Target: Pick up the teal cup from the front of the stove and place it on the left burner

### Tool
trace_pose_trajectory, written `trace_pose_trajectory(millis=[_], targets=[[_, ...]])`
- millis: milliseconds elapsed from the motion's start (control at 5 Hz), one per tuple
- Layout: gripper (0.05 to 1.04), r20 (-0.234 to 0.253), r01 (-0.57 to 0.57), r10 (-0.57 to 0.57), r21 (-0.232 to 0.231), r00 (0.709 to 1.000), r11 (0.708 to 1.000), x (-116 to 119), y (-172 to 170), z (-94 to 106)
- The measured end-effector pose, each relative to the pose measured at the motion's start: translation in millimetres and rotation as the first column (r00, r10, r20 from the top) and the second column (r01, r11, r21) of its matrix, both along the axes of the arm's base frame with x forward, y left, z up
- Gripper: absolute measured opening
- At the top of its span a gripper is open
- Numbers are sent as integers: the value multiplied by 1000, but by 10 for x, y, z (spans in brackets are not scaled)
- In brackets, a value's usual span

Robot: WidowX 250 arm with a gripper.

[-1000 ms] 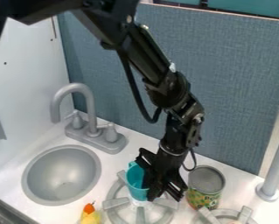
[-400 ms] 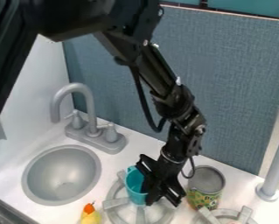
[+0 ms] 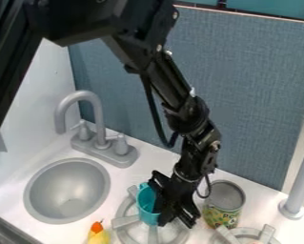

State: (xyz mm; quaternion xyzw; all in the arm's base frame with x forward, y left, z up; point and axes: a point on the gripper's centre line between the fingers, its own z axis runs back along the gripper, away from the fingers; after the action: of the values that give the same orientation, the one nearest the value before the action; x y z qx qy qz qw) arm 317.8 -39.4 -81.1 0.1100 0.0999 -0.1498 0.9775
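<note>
The black gripper hangs low over the left stove burner, right up against the right side of a teal cup. Part of the cup's right side is hidden behind it, and I cannot tell whether the cup is held. The cup is above the grey burner, its open top facing up. Just right of the gripper stands a can with a grey top and a green, patterned label.
A grey sink basin with a faucet lies to the left. An orange and yellow toy is at the front edge of view. Another burner and a grey post are at the right.
The teal cup and the gripper have shifted slightly toward the front of the counter. The arm's upper links have moved right and lower in view.
</note>
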Motion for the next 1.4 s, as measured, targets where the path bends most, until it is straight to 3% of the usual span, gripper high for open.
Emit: trace_pose_trajectory(millis=[200,400,600,1000,1200,1400], targets=[[110,63,59,-56,-41,996,997,-21,-22,-1],[134,72,74,-70,-49,995,996,-24,-3,1],[340,26,52,-51,-63,998,997,-86,21,9],[927,56,9,-4,-85,998,996,-38,79,252],[1009,77,2,5,-88,997,996,-84,86,406],[1004,103,-7,17,-102,995,995,-257,89,615]])
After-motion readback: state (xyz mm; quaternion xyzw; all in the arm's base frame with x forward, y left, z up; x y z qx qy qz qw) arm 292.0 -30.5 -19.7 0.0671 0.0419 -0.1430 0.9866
